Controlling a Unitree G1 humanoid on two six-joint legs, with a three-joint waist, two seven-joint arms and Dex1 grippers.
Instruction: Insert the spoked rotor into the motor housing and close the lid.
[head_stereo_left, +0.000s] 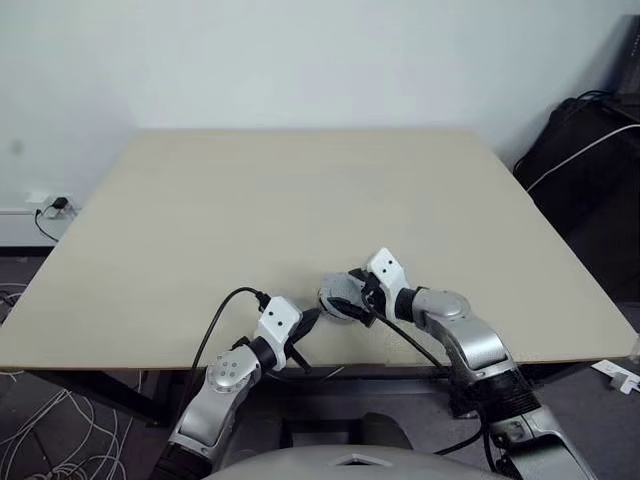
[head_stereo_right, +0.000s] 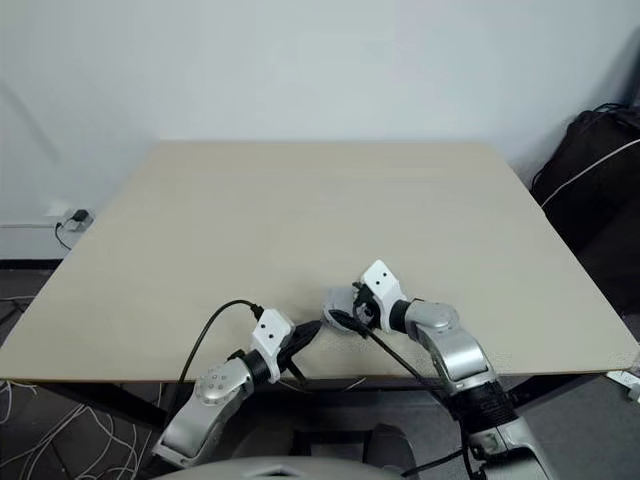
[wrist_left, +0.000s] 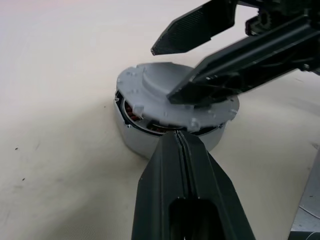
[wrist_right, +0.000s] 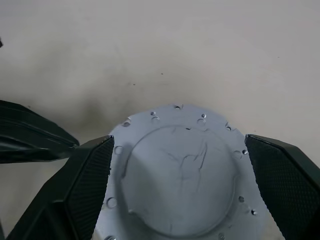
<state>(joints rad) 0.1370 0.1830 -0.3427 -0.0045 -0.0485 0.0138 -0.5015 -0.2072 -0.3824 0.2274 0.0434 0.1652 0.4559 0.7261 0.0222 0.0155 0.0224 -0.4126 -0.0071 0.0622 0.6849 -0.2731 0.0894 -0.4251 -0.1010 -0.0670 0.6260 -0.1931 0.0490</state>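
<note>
Fingers of the left gripper (wrist_left: 181, 145) are pressed shut with nothing between them, their tip at the near side wall of the motor housing (wrist_left: 137, 142), which sits on the beige table (head_stereo_left: 300, 200) near its front edge. Its lid (wrist_right: 177, 175) lies on top, plain raised face up, copper coils showing in a gap beneath its rim. To the right, the right gripper (wrist_right: 177, 165) spreads its fingers wide on either side of the lid.

Left end effector (wrist_left: 181, 145) fingers pressed together, right end effector (wrist_right: 177, 165) fingers spread wide, tips nearly meeting.
</note>
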